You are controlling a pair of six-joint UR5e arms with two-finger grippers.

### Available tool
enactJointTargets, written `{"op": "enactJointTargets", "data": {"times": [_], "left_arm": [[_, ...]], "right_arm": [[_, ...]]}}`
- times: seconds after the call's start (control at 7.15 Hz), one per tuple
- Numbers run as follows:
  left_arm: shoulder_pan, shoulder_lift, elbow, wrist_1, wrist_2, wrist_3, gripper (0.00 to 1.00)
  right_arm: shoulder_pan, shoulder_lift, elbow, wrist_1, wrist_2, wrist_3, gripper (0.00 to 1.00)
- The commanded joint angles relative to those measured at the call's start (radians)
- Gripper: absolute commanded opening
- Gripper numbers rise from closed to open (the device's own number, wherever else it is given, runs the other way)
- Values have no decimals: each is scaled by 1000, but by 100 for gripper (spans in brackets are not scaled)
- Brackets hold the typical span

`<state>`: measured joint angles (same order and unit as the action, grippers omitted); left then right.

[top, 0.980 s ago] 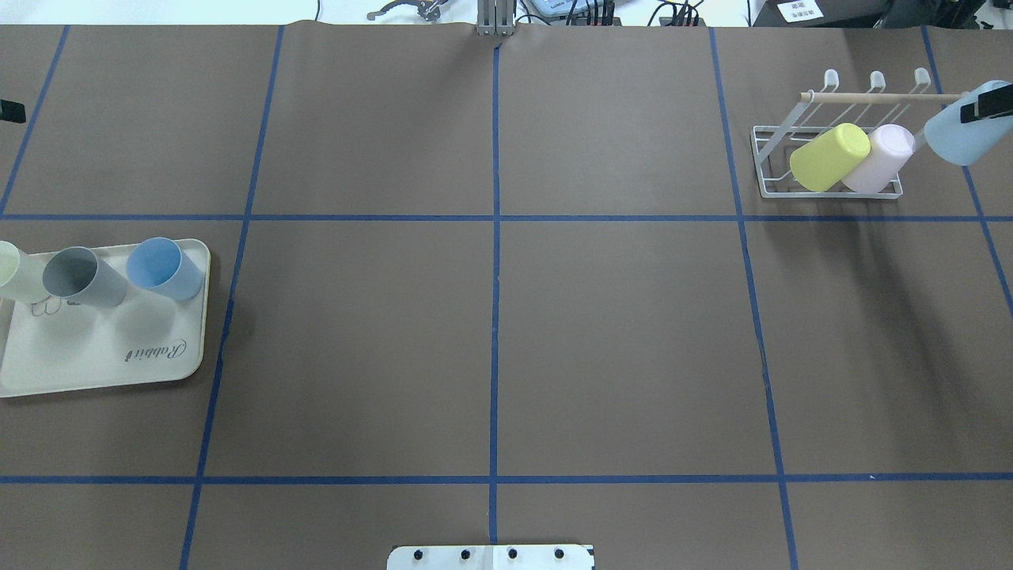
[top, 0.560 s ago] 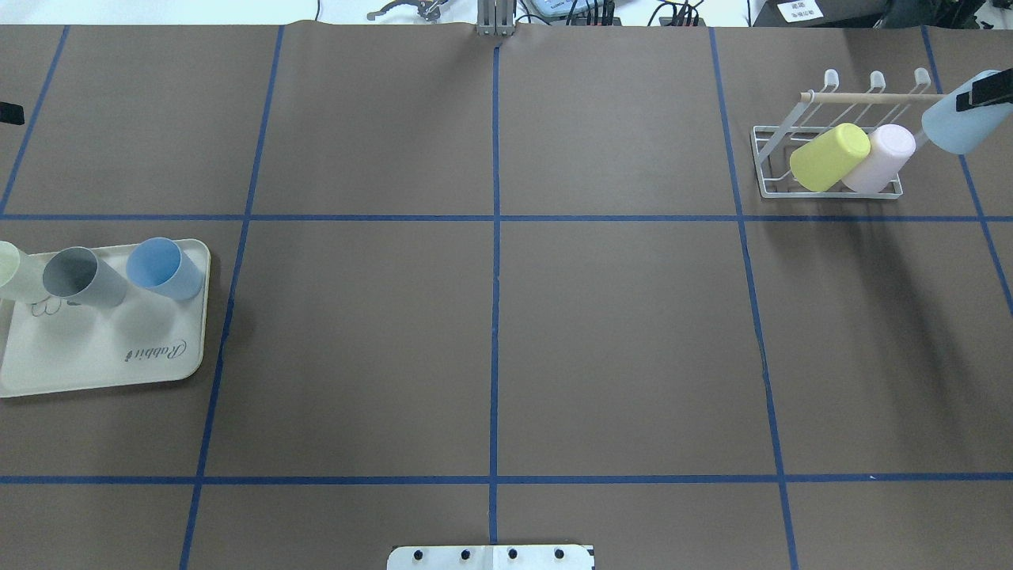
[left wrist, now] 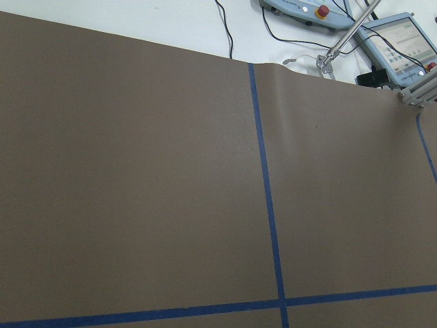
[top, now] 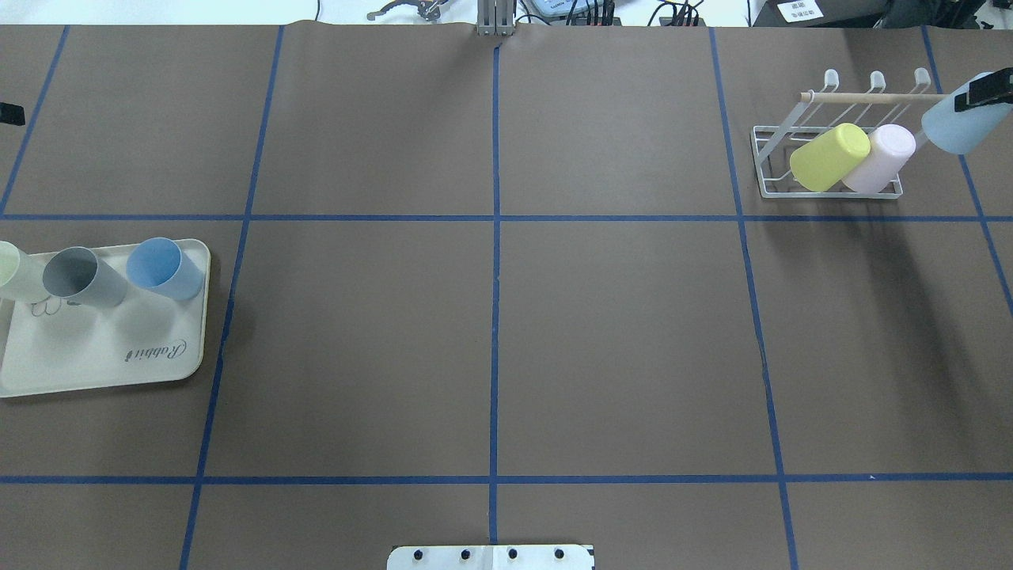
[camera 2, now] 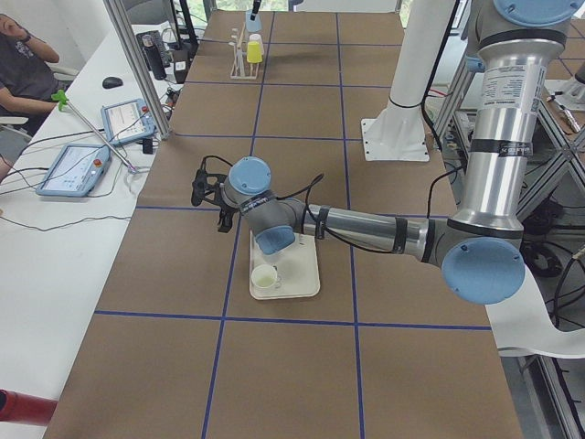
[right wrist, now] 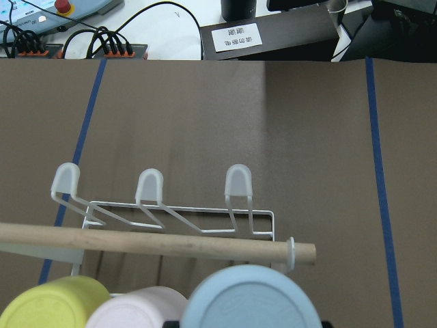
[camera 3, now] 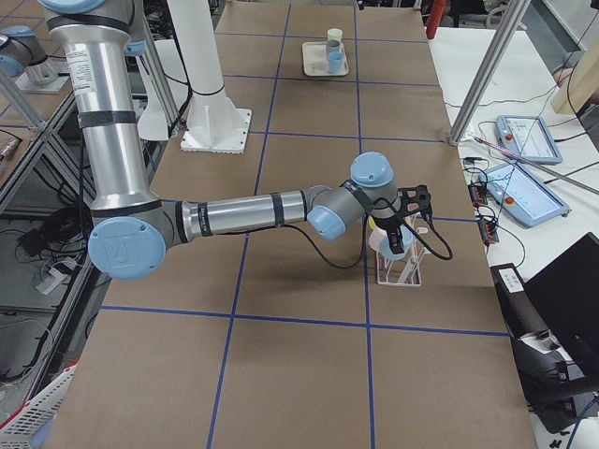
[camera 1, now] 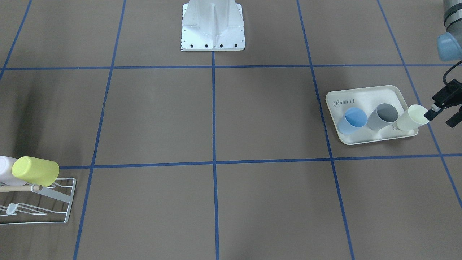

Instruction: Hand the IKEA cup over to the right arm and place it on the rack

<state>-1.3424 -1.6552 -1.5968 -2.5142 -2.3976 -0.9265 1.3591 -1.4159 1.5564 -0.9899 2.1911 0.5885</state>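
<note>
**Entry: pale blue cup, placing step, at the rack's right end**

- Item: pale blue cup (top: 954,127), gripped by the right gripper (top: 981,93), jaws closed on it.
- Location: just past the right end of the rack (top: 779,195), by the tip of the dowel (top: 870,97). Contact with the rack cannot be told.
- Attitude: long axis tilted, much like the racked yellow cup (top: 829,157) and pink cup (top: 880,158). The closed base faces up toward the wrist camera; the mouth is unseen.
- Step: handover apparently done; placement in hand.
- Next move: likely shift left beside the pink cup, lower, lean on the dowel, release.
- Left gripper (camera 1: 443,116): jaws apart and empty, high above the bare table.
</note>
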Motion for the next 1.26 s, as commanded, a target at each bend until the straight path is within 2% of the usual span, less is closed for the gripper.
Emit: {"op": "enactJointTargets", "data": {"times": [0.0, 0.42, 0.7, 0.84, 0.98, 1.12], "left_arm": [[0, 0, 0, 0, 0, 0, 100], [0, 0, 0, 0, 0, 0, 100], [0, 5, 0, 0, 0, 0, 100], [0, 5, 0, 0, -2, 0, 100], [0, 5, 0, 0, 0, 0, 100], [0, 5, 0, 0, -2, -2, 100]], "right_arm": [[-2, 12, -18, 1, -1, 2, 40], [-3, 25, -29, 1, 1, 8, 43], [-5, 25, -33, 1, 1, 8, 49], [-6, 25, -33, 1, 1, 7, 55], [-6, 25, -33, 1, 1, 7, 66], [-12, 23, -33, 2, 1, 7, 82]]}}
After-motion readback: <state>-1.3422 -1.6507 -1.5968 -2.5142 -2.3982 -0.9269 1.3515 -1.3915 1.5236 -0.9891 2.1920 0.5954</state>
